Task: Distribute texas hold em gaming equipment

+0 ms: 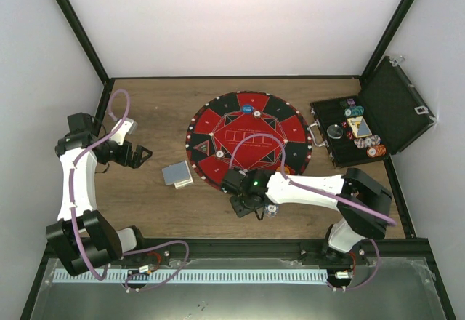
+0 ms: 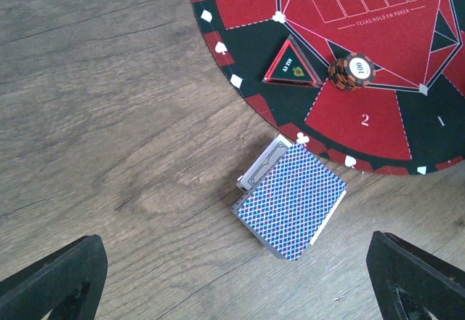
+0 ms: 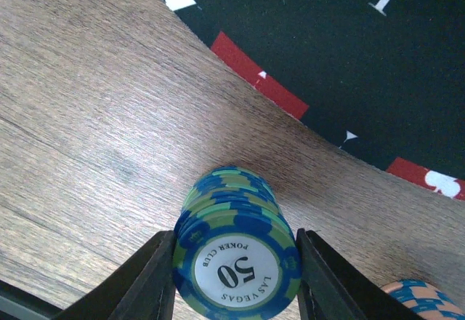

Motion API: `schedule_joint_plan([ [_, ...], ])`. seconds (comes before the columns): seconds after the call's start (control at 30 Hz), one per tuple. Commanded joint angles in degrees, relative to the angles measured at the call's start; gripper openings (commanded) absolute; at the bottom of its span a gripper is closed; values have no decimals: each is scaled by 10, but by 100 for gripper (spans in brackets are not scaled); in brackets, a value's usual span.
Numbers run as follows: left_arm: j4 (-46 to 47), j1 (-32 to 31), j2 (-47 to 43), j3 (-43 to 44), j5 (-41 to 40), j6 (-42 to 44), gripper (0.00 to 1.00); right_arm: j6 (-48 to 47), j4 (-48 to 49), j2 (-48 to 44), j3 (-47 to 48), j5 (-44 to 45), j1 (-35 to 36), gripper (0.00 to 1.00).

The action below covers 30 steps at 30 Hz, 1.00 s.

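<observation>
My right gripper [image 1: 251, 204] [image 3: 236, 241] is shut on a stack of blue-and-green chips [image 3: 236, 258] marked 50. The stack stands on the wooden table just outside the near rim of the red-and-black mat [image 1: 218, 127] [image 3: 349, 51]. An orange-and-blue chip [image 3: 421, 298] [image 1: 272, 209] lies right beside it. My left gripper [image 1: 138, 156] [image 2: 232, 291] is open and empty above the table, short of the blue-backed card deck [image 1: 176, 174] [image 2: 290, 200]. A second, white-edged deck [image 2: 263, 166] sticks out under the blue one. A brown chip stack marked 100 [image 2: 351, 71] sits on the mat. A blue button disc [image 1: 248, 108] lies at the mat's far side.
An open black case [image 1: 396, 105] at the right holds several chips [image 1: 356, 129] and cards. A triangular ALL IN marker [image 2: 293, 65] [image 1: 200, 148] sits on the mat's left part. Black frame rails run along the table's edges.
</observation>
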Motion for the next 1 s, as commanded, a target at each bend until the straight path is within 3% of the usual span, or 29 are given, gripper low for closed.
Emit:
schedule_joint_plan([
  [0.0,2,3,-9,11,5,7,100,6,-4,-4,8,9,3,40],
  [0.6,-1,3,-9,11,9,9,100,-15,-52,-3,115,37,3,35],
  [0.97,-4,4,-9,13,10,4,100,-72,-13,201,318,50,-36,34],
])
